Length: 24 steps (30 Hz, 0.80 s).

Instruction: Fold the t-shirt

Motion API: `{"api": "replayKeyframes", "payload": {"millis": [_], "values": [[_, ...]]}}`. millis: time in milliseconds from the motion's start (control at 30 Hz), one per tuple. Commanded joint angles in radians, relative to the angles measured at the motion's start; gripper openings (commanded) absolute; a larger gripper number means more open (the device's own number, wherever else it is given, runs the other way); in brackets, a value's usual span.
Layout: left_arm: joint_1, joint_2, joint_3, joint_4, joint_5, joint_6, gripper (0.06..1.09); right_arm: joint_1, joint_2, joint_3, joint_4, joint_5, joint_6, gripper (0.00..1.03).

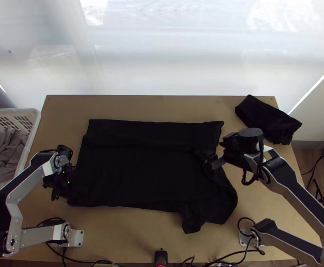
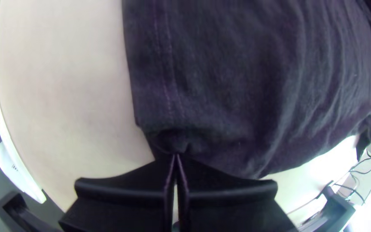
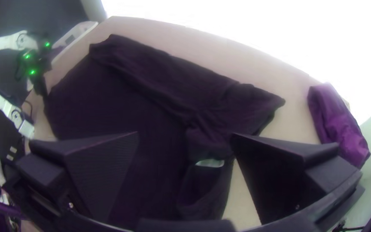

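Nearest the camera, the right gripper [image 3: 185, 133] was spread wide above the t-shirt [image 1: 144, 169], which lay on the table [image 1: 135, 229] with its far side folded inward and a sleeve [image 1: 192, 219] jutting out at the near side. The left gripper [image 2: 175, 157] had the hem corner [image 2: 168, 144] pinched. Turning in the near side seemed next; the right gripper needed a shallow, firm bite by that sleeve, then an even, taut lift with its partner. Black on black made the layers hard to separate. Farther out were bundled cloth [image 1: 268, 119] and a basket [image 1: 35, 122].
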Motion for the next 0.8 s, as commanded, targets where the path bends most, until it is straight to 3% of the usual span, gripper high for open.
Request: {"api": "replayKeyframes", "payload": {"millis": [0, 233, 600, 767], "values": [[-0.006, -0.047, 0.028, 0.015, 0.005, -0.031, 0.09, 0.185, -0.042, 0.041, -0.254, -0.025, -0.070, 0.98], [-0.006, -0.111, 0.061, 0.015, 0.005, -0.063, 0.09, 0.456, -0.131, -0.105, -0.441, -0.024, -0.121, 0.98], [-0.006, -0.122, 0.077, 0.016, 0.005, -0.097, 0.09, 0.640, -0.034, -0.175, -0.338, -0.027, -0.106, 0.98], [-0.006, -0.120, 0.077, 0.018, 0.005, -0.106, 0.09, 0.697, 0.035, -0.105, -0.315, -0.090, -0.051, 0.97]]}}
